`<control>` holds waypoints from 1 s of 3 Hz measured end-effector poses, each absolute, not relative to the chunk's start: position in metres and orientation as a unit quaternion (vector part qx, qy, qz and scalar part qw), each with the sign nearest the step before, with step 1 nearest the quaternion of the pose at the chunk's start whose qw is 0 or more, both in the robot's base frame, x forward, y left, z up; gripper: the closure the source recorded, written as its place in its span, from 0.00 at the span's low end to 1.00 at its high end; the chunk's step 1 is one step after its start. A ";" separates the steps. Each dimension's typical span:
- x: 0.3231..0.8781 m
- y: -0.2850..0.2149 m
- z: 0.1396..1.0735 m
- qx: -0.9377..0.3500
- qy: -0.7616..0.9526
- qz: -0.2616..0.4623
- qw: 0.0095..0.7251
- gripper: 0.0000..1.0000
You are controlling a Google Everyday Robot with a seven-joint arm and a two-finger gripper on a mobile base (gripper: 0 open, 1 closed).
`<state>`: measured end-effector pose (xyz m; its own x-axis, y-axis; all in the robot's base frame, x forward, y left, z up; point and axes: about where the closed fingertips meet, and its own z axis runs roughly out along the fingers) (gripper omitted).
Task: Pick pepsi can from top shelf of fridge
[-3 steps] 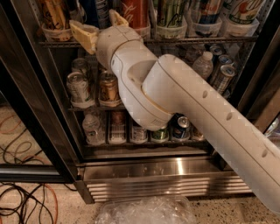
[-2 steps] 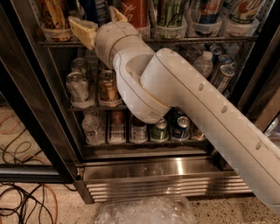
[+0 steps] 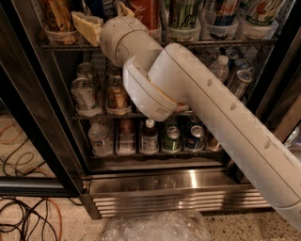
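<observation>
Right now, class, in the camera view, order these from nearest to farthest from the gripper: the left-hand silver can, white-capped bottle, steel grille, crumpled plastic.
The gripper is at the top shelf, upper left.
1. Silver can: left, one level down.
2. White-capped bottle: centre, two levels down.
3. Steel grille: below the racks.
4. Crumpled plastic: on the floor.

Just one camera here, up high behind the arm [image 3: 225, 117], looking down and forward into the fridge [image 3: 164, 184] from close range (gripper [image 3: 99, 14] sits top-left, at the top shelf [image 3: 225, 43]).
</observation>
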<state>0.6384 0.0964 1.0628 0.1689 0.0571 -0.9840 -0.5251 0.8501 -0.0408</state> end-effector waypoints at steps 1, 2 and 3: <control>0.643 0.099 1.066 -0.191 0.614 0.200 0.739 0.31; 0.647 0.100 1.068 -0.190 0.616 0.201 0.738 0.30; 0.649 0.101 1.068 -0.189 0.618 0.202 0.736 0.49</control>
